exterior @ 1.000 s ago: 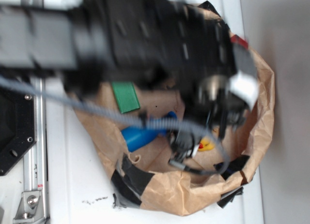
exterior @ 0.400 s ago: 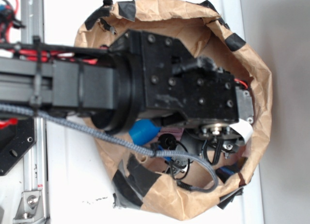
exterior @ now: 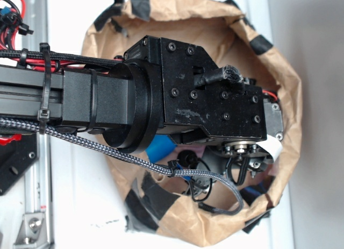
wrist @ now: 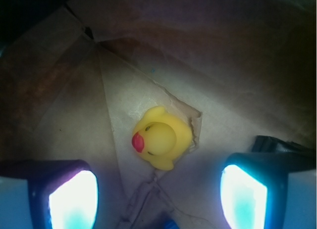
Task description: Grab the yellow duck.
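The yellow duck (wrist: 161,138) lies on the brown paper floor of the bag, its red beak pointing left in the wrist view. My gripper (wrist: 158,197) hangs above it, open, with the two bright fingertips wide apart and nothing between them; the duck sits just beyond the gap, centred between them. In the exterior view the black arm and wrist (exterior: 215,106) reach down into the paper bag (exterior: 285,87) and hide the duck.
The crumpled brown bag walls with black tape (exterior: 148,198) ring the arm closely. A blue bottle (exterior: 160,150) peeks out under the arm inside the bag. A braided grey cable (exterior: 107,151) loops across the bag's lower side.
The arm has swung over and lowered into the bag, covering the green block and the duck that showed in the exterior view a second ago. Since 0.4 s ago it barely shifted.
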Available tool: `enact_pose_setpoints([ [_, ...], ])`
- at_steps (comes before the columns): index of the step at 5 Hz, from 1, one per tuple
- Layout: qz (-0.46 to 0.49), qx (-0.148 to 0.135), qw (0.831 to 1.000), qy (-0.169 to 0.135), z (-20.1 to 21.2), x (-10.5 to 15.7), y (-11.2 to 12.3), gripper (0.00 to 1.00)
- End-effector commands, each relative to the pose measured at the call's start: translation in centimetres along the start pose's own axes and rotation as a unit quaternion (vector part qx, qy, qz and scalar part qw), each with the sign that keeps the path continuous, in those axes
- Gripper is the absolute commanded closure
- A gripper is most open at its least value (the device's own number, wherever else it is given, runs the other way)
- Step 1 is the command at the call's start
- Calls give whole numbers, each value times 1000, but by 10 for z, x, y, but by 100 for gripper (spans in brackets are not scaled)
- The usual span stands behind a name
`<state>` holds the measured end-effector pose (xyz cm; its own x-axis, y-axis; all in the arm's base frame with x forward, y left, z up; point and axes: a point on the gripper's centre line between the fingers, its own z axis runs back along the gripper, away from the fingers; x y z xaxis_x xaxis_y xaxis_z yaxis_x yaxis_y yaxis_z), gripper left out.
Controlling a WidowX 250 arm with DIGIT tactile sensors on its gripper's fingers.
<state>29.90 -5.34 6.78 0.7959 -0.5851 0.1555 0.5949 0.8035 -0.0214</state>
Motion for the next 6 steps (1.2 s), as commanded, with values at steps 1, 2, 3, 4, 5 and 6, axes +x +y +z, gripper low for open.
enact_pose_setpoints([
  [1, -14, 12, 1000, -20, 10, 13, -10, 0],
  [2, -23, 15, 1000, -4, -9, 18, -12, 0],
  [3, -40, -6, 999, 2, -13, 25, -17, 0],
  [4, -65, -28, 998, 3, -18, 30, -29, 0],
  [5, -76, -30, 997, -7, -13, 30, -35, 0],
  [6, -74, -25, 997, -9, -11, 30, -36, 0],
])
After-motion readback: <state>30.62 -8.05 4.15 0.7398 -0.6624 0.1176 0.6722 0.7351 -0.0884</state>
